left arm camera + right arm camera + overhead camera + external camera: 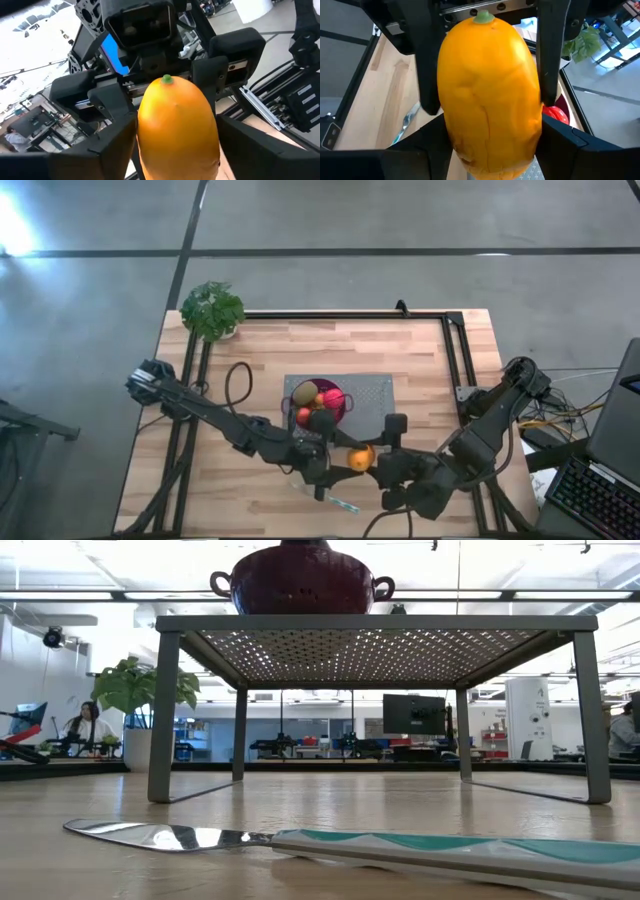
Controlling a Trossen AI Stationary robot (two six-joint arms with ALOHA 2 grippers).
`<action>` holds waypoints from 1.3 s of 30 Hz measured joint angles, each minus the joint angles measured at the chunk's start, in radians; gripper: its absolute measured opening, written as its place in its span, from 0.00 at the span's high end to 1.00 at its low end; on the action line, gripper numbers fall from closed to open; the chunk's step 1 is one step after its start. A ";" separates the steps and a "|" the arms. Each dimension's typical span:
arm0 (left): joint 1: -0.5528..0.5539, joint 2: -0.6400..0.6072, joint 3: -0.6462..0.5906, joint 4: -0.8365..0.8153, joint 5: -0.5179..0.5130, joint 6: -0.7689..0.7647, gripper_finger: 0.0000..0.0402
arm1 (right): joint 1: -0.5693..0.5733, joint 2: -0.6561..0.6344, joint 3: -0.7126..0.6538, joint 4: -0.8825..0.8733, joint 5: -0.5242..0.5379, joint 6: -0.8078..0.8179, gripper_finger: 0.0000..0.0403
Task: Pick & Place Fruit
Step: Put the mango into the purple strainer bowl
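Note:
The larger oblong orange fruit [361, 457] with a green stem tip is held in the air between the two grippers, near the table's near edge. My left gripper [346, 458] reaches it from the left and my right gripper [379, 464] from the right; both are shut on it. Other fruits lie in a dark red bowl [343, 412]: an olive kiwi [305, 392], a pink-red ball [331, 398], a red apple and a small orange. The bowl [300, 580] stands on a grey perforated stand [375, 390]. My left gripper [177, 147] pinches the orange fruit's upper sides [145, 145] between its two fingers [100, 155], coming from the table's left. The fruit is lifted clear of the table. My right gripper [490, 147] pinches the same fruit's lower sides [451, 142] between its fingers [570, 145], coming from the table's right. The left gripper's fingers [427, 65] flank the fruit farther up.
A slim silver knife with a teal handle [330, 498] lies on the wood near the near edge, below the grippers; it fills the low view's foreground [200, 836]. A leafy plant [212, 310] stands at the far left corner. A keyboard [600, 495] sits off the table's right.

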 joint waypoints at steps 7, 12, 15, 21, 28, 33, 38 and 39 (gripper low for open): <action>0.002 -0.001 -0.001 0.003 0.015 0.002 0.45 | -0.003 0.000 0.000 0.000 0.000 0.003 0.41; 0.002 -0.023 -0.003 -0.003 0.018 0.011 0.48 | -0.003 -0.001 0.000 -0.004 0.003 0.030 0.36; 0.000 -0.051 -0.003 -0.023 -0.029 0.015 0.47 | -0.004 -0.014 0.000 -0.026 0.004 0.057 0.32; 0.005 -0.137 0.001 -0.172 -0.243 0.030 0.46 | -0.003 -0.072 0.000 -0.168 0.003 0.185 0.24; 0.013 -0.210 0.064 -0.557 -0.503 -0.012 0.46 | -0.024 -0.181 0.000 -0.394 0.008 0.356 0.21; 0.045 -0.212 0.192 -0.846 -0.498 -0.145 0.46 | -0.088 -0.284 0.000 -0.454 0.007 0.395 0.22; 0.100 -0.196 0.287 -0.985 -0.381 -0.268 0.46 | -0.165 -0.371 0.000 -0.452 -0.039 0.347 0.27; 0.113 -0.194 0.300 -1.000 -0.358 -0.303 0.46 | -0.180 -0.386 0.000 -0.452 -0.047 0.343 0.28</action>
